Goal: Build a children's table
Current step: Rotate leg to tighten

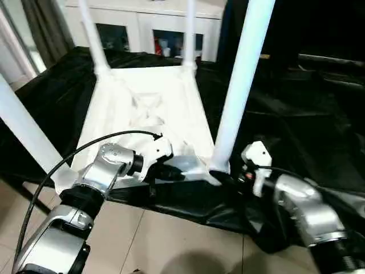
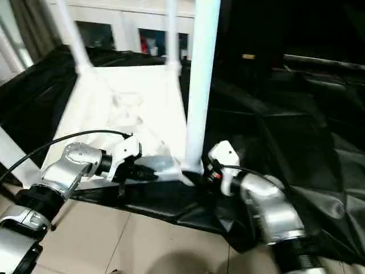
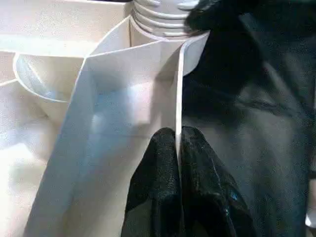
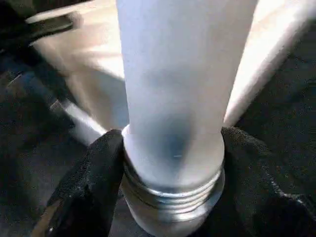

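At frame centre the table's [image 1: 148, 108] rim is pinched by the left gripper [image 3: 177, 148]; the near leg [image 1: 239, 85] is seemingly clasped by the right gripper [image 4: 173, 163]; black sheeting [image 1: 296, 125] surrounds them.

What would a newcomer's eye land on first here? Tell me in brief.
The white table top lying upside down on black sheeting, its legs pointing up. At the near right corner the right tool has a finger on each side of a leg at its threaded base, while the left tool pinches the top's thin near rim.

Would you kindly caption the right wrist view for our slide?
Right tool straddling the threaded base of a white tapered plastic tube leg standing in the white plastic tabletop's corner socket.
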